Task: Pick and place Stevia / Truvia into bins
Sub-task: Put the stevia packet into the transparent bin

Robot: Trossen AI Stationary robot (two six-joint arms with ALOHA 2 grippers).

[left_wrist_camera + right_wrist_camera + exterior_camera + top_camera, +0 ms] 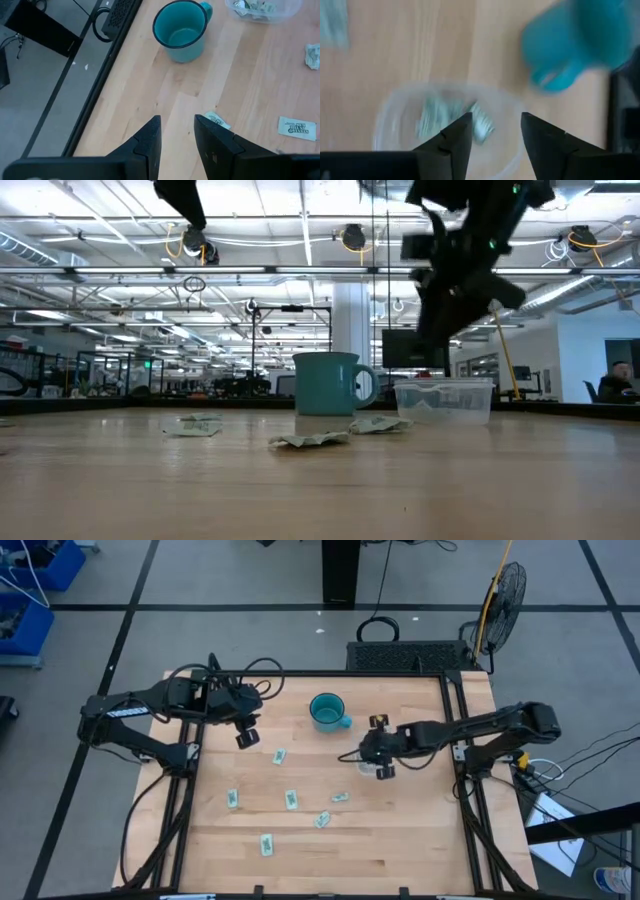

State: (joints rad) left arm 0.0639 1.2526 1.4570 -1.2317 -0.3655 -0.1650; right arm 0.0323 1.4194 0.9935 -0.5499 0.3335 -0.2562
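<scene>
Several pale green and white Stevia packets point(291, 800) lie flat on the wooden table, and one point(217, 120) lies just beyond my left gripper's fingers. The clear plastic bin point(395, 125) stands right of the teal mug point(327, 712) and holds a few packets point(435, 120). My right gripper point(495, 135) hovers open and empty above the bin point(445, 398). My left gripper point(177, 135) is open and empty, above the table left of the mug.
The teal mug point(330, 383) stands upright at the table's far middle, close to the bin. A crumpled packet point(312, 54) lies near the bin. A black frame point(180, 800) edges the table. Bare wood lies toward the near edge.
</scene>
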